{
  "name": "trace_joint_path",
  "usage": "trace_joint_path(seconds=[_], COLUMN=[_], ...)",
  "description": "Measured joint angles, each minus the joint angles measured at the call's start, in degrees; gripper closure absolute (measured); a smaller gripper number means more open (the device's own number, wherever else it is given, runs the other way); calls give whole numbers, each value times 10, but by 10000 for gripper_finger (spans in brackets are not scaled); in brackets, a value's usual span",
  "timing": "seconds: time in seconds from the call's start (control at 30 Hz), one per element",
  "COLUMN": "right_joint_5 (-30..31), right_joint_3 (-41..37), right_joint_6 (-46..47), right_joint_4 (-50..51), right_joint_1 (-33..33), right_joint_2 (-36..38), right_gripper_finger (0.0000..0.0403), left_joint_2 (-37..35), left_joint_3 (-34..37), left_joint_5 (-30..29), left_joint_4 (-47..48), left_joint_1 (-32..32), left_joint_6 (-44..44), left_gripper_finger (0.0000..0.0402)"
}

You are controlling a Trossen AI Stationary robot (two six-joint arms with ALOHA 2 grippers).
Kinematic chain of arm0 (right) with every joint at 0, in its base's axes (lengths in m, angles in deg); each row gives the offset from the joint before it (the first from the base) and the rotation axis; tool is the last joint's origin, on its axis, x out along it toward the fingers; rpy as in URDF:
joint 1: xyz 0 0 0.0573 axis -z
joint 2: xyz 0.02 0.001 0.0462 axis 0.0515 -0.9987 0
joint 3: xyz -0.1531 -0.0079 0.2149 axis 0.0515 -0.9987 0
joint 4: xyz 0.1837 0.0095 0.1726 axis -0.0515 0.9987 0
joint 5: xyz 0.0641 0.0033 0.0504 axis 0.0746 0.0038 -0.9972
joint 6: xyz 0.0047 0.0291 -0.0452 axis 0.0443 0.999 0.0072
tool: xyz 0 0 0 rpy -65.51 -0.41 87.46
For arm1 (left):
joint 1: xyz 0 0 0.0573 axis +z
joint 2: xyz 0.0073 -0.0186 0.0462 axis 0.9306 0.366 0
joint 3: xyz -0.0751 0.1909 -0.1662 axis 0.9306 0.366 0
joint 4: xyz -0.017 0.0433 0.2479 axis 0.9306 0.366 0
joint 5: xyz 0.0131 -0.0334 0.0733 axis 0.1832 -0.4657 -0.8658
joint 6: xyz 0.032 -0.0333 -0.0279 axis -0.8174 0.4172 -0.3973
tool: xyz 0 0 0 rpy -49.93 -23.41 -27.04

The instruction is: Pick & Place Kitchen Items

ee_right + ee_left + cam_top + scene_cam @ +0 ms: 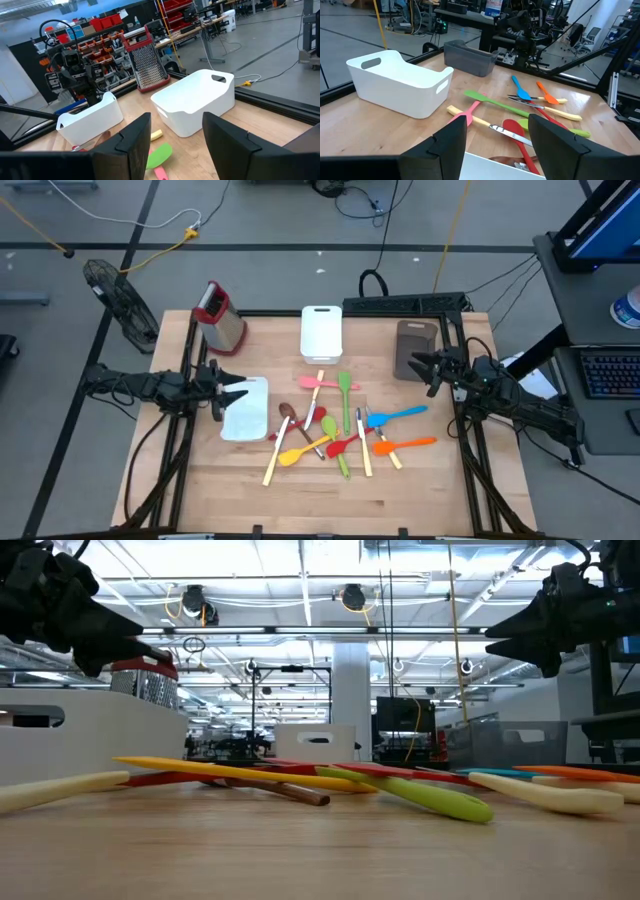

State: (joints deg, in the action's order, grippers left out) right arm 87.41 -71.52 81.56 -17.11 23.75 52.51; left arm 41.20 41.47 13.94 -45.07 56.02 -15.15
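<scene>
Utensils (335, 430) are lying scattered in a loose heap at the centre of the wooden counter (420, 490) in the high view: red, green, yellow, pink, blue and orange spoons and spatulas, several crossing one another. Left gripper (232, 395) is hovering at the middle left of the frame, over the near edge of a white tray (248, 418), its jaws standing released and carrying nothing. Right gripper (425, 367) is hanging at the middle right, beside a grey tray (412, 340), its jaws also parted and empty. Another white tray (321, 332) is sitting at the upper centre, above the heap. Steel box grater (220, 315) with a red top is standing toward the upper left corner of the counter.
</scene>
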Motion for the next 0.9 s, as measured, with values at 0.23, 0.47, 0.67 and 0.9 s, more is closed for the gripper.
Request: trace_joint_path(seconds=[0.23, 0.47, 0.67, 0.9], right_joint_5=[54, 61, 73, 77], right_joint_3=[0, 0, 0, 0], right_joint_6=[0, 0, 19, 37], right_joint_4=[0, 0, 0, -10], right_joint_1=[0, 0, 0, 0], right_joint_2=[0, 0, 0, 0], right_gripper_finger=[232, 232, 232, 232], left_joint_2=[0, 0, 0, 0], left_joint_3=[0, 0, 0, 0], left_joint_5=[0, -2, -52, -53], left_joint_4=[0, 0, 0, 0], left_joint_1=[0, 0, 0, 1], left_joint_6=[0, -5, -48, -46], left_gripper_finger=[183, 183, 183, 183])
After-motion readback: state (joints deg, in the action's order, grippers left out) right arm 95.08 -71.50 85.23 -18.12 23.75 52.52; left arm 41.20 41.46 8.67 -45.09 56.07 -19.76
